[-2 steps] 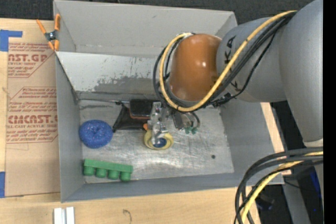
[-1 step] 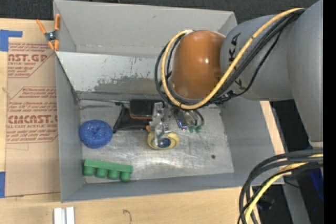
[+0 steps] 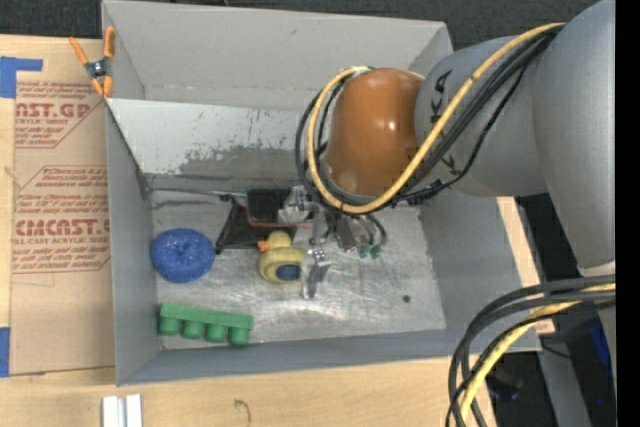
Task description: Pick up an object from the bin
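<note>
My gripper [image 3: 312, 277] hangs low over the middle of the bin floor, its metal fingertip close to the floor. A small yellow roll-shaped thing with a blue end [image 3: 279, 261] lies just left of the fingertip, touching or nearly touching it. Behind that lies a black flat thing with an orange-brown patch [image 3: 250, 215], partly under the wrist. A small green thing [image 3: 371, 250] peeks out to the right of the gripper body. Nothing shows between the fingers.
A blue fuzzy ball [image 3: 183, 254] rests by the left wall. A green block with several round studs [image 3: 204, 323] lies at the front left. The arm and its orange dome cover the bin's right rear part.
</note>
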`<state>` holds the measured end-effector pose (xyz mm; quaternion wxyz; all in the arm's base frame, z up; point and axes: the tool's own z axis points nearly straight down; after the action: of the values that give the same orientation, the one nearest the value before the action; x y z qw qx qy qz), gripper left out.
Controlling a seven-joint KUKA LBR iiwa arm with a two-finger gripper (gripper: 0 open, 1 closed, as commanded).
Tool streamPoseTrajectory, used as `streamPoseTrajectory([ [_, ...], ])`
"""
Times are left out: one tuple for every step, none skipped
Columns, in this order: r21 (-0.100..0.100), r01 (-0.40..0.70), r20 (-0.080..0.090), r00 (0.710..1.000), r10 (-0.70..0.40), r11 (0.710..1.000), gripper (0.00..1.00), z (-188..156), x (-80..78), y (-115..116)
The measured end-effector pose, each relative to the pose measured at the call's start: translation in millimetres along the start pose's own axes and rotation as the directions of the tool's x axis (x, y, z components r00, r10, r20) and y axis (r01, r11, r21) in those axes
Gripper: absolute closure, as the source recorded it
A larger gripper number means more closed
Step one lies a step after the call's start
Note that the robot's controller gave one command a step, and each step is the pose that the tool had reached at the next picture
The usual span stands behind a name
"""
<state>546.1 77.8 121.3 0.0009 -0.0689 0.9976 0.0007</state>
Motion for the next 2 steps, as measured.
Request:
streamPoseTrajectory([
  [0.0, -0.01, -0.004, 1.0, 0.01, 1.0, 0.0, 13.7, 1.9, -1.7],
  [0.002, 0.046, 0.001, 0.999, -0.046, 0.999, 1.0, 44.2, -7.5, 3.3],
])
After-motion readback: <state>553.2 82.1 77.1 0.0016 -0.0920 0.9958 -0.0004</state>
